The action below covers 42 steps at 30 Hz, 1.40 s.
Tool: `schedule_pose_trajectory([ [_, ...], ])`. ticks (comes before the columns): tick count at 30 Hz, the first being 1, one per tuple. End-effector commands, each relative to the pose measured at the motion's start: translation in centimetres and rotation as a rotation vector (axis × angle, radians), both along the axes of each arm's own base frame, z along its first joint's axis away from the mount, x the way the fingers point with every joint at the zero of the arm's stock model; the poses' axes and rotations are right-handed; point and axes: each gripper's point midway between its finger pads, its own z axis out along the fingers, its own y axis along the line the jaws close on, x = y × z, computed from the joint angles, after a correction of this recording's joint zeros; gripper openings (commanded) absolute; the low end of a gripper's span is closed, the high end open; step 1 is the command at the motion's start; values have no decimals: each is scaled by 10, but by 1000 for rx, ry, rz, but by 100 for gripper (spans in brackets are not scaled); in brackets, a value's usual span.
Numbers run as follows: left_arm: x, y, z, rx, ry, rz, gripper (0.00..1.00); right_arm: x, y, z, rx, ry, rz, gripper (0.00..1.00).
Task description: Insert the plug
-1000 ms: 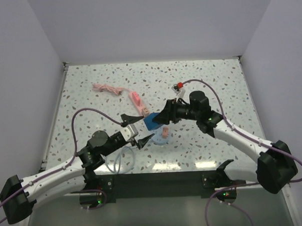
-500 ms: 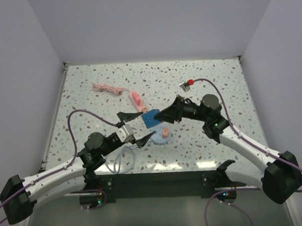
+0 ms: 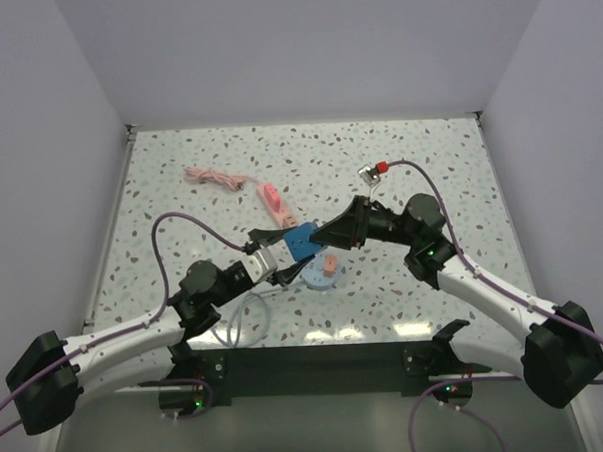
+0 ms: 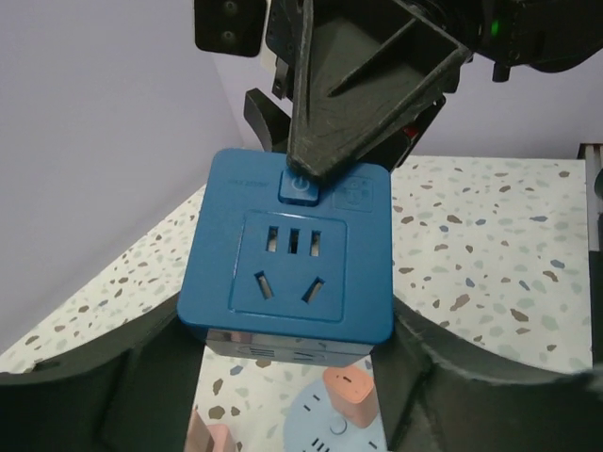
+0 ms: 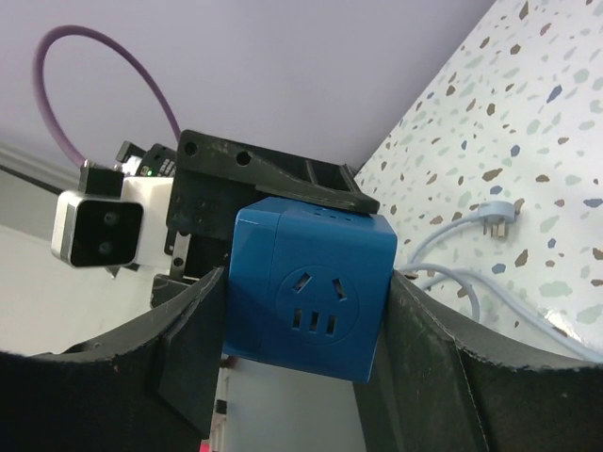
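A blue socket cube (image 3: pixel 302 242) hangs above the table, and my right gripper (image 3: pixel 319 235) is shut on it; in the right wrist view its fingers press both sides of the blue socket cube (image 5: pixel 306 287). From the left, my left gripper (image 3: pixel 288 254) has its fingers against the cube's other two sides (image 4: pixel 287 259). One right finger lies over the cube's top by the power button (image 4: pixel 298 185). A pale blue cable ends in a three-pin plug (image 5: pixel 495 215) that lies loose on the table.
Under the cube lies a pale blue round socket (image 3: pixel 322 278) with an orange-pink block (image 4: pixel 349 395) standing in it. The pale blue cable (image 3: pixel 229 329) loops by the left arm. A pink cable (image 3: pixel 217 177) and a pink adapter (image 3: pixel 271 199) lie at the far left.
My left gripper narrowed around the cube. The right arm rose with the cube, then held still.
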Motion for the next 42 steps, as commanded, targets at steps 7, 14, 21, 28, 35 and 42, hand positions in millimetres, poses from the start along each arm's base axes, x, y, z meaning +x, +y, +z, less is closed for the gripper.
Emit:
schedule_pose_trajectory([
  [7,-6,-12,12,4,-81,-71,9,-1,0,-2,4,-41,14,8],
  [14,2,-11,-7,46,-23,-62,0,22,-17,-29,-161,-79,-146,70],
  [21,11,11,-25,31,30,-28,0,31,-52,-30,-314,-143,-338,81],
  [28,40,29,-34,21,124,121,0,45,-94,-68,-552,-78,-538,79],
  [35,68,43,-46,19,236,294,0,30,-110,-114,-722,-40,-658,76],
  [42,72,50,-45,-18,278,337,0,20,-73,-145,-854,-66,-636,74],
])
